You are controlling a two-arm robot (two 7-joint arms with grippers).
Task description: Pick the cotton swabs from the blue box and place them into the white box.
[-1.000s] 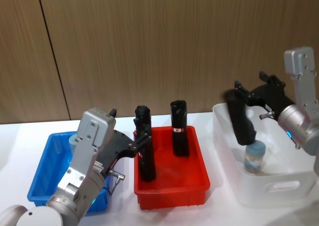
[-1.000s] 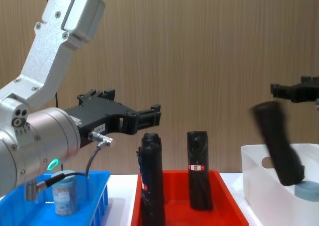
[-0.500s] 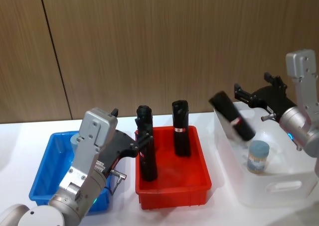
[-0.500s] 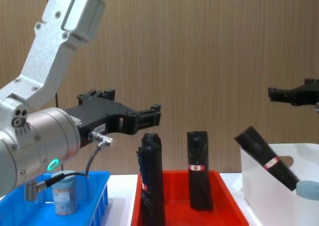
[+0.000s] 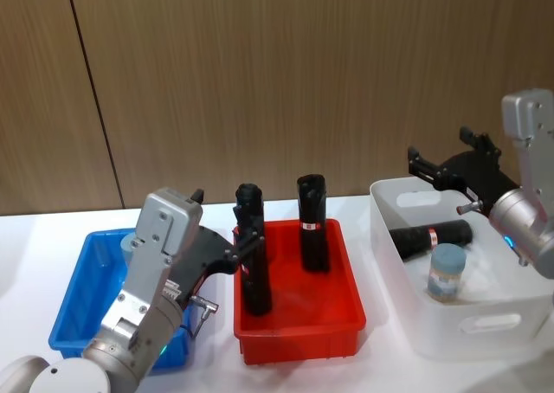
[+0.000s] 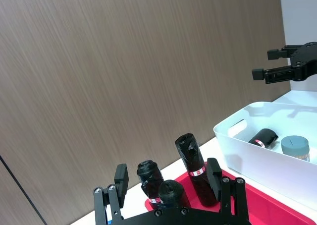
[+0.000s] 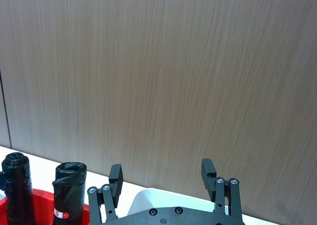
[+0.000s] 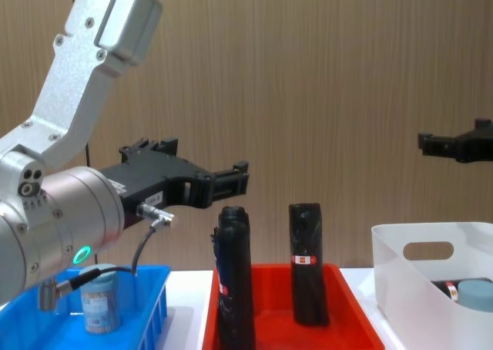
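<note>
Right gripper (image 5: 433, 170) is hovering with fingers apart and empty above the far rim of the white box (image 5: 450, 328), at about 3 o'clock in the head view. A second ago a black roll (image 5: 430, 237) was tumbling from it; now that roll is lying flat inside the white box, just behind a tub of cotton swabs (image 5: 447, 272) standing upright there. From the chest view the box wall is hiding most of both, leaving just the lid and the roll's end peeking over.

Left gripper (image 8: 231, 182), also spread open and holding nothing, is staying put over the gap between the blue box (image 5: 74, 311) and the red tray at 9 o'clock. Its arm is covering much of that box, but another tub of swabs (image 8: 100, 307) is showing inside. Three black rolls (image 5: 310, 224) are standing upright in the red tray (image 5: 299, 328) between the boxes.
</note>
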